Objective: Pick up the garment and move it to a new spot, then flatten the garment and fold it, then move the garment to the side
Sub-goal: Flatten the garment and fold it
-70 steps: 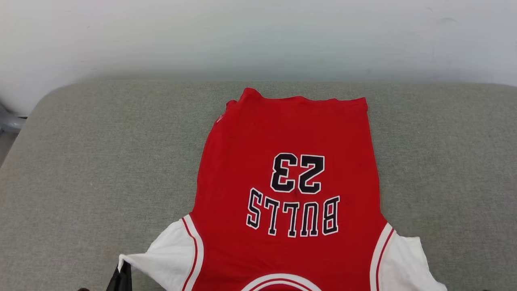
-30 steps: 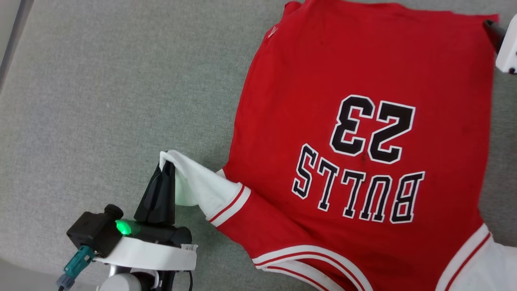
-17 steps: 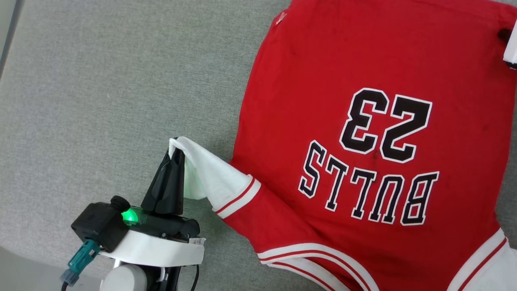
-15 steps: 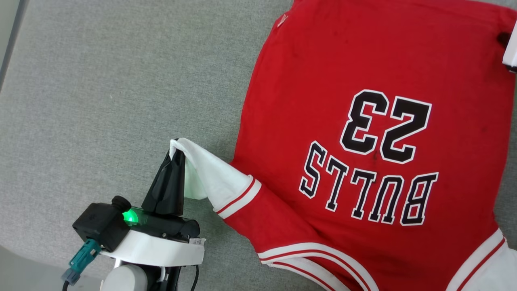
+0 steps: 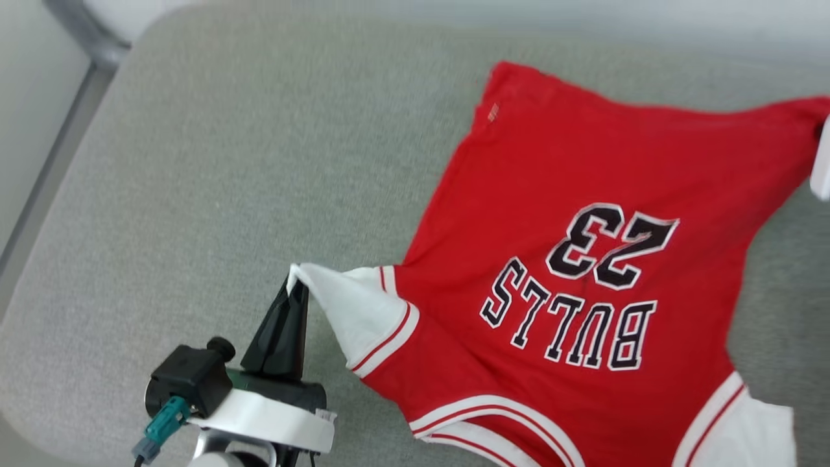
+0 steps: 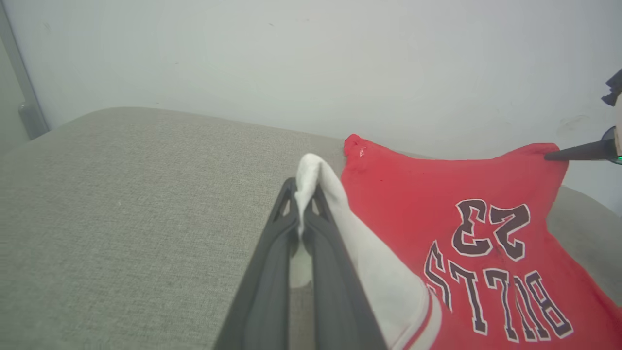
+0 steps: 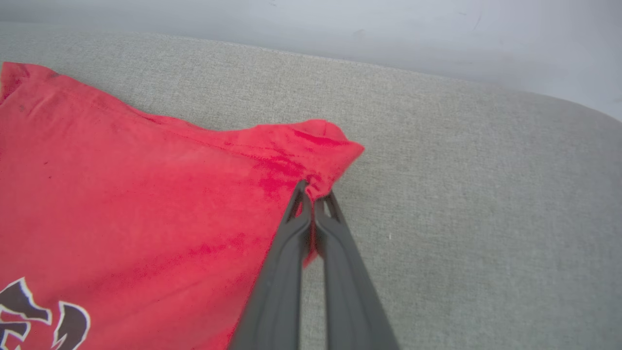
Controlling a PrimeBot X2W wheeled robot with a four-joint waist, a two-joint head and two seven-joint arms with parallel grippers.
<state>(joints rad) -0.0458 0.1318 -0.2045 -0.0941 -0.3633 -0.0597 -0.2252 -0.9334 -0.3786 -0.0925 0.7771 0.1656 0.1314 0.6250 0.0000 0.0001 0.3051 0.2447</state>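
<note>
Your garment [image 5: 583, 194] lies on the grey cushion [image 5: 227, 162], right of centre, long axis approx. near-to-far: hem far, collar near (lettering upside-down to you). L gripper [image 5: 295, 285] is clamped on its near-left white tip, R gripper [image 7: 313, 192] on its far-right red corner.

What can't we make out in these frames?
- Head view: the garment's neckline and lower-right sleeve run off the bottom edge; hem tag too small, blurred.
- Left wrist view: the left gripper hides how much of the other sleeve it pinches.
- Right wrist view: the right gripper likewise, at the hem corner.
</note>
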